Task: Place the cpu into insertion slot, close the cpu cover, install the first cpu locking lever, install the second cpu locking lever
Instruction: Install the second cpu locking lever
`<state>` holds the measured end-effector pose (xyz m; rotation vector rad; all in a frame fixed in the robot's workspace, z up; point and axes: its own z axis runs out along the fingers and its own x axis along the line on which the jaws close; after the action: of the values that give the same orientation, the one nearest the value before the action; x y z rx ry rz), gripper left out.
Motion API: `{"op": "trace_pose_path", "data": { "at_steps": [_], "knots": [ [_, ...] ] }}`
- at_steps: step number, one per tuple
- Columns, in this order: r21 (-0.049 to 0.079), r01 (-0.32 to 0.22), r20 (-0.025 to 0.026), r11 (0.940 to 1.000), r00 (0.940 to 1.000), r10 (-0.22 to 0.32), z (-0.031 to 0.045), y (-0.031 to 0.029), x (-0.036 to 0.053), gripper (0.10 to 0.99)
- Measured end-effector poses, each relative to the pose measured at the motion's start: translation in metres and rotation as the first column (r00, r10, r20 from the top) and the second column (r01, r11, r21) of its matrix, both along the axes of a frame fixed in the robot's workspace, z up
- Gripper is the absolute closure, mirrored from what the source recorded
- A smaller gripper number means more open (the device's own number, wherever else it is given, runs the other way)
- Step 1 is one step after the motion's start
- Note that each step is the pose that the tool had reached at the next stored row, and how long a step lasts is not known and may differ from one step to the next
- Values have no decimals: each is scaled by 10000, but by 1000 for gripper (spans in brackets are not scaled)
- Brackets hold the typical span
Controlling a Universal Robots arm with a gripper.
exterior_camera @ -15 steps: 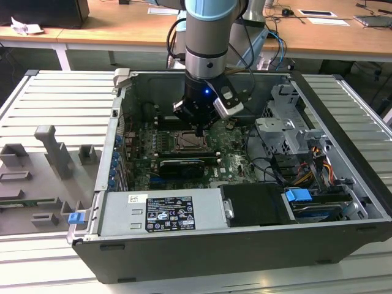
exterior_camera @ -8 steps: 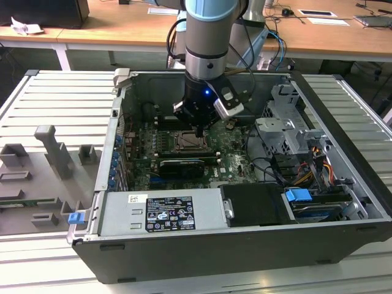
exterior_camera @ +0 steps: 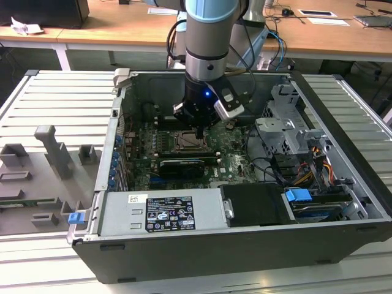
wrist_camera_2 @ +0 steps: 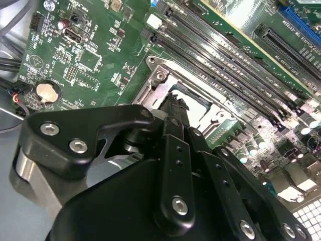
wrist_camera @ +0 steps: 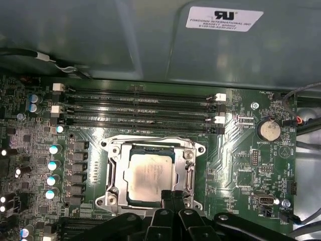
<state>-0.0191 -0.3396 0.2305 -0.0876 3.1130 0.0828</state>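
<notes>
The cpu (wrist_camera: 149, 175), a pale silver-beige square, lies flat in the insertion slot (wrist_camera: 114, 150) on the green motherboard. The cpu cover (wrist_camera: 188, 168), a thin silvery frame, lies down around it, and the chip shows through its window. My gripper (wrist_camera: 173, 197) is shut with nothing between its black fingers; its tips sit at the cover's edge beside the chip. In the second wrist view the gripper (wrist_camera_2: 174, 104) points down onto the slot's metal frame (wrist_camera_2: 159, 76). In the exterior view the gripper (exterior_camera: 199, 130) hangs just over the slot (exterior_camera: 188, 142) inside the open computer case.
Long black memory slots (wrist_camera: 140, 108) run beside the socket, with a row of capacitors (wrist_camera: 51, 165) and a coin battery (wrist_camera: 268, 131) nearby. The case wall (wrist_camera: 150, 40) stands close behind. A power supply (exterior_camera: 159, 211), drive cage (exterior_camera: 285, 128) and cables (exterior_camera: 294, 171) crowd the case.
</notes>
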Motion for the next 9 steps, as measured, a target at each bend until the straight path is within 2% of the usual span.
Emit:
{"op": "trace_pose_path", "data": {
  "at_steps": [2, 4, 9],
  "knots": [
    [-2, 1, -4, 10000, 10000, -1, 25, -1, 0, 980],
    [2, -2, -7, 10000, 10000, 2, 87, -8, 1, 980],
    [2, 1, -7, 10000, 10000, -1, 85, -91, -1, 980]
  ]
}}
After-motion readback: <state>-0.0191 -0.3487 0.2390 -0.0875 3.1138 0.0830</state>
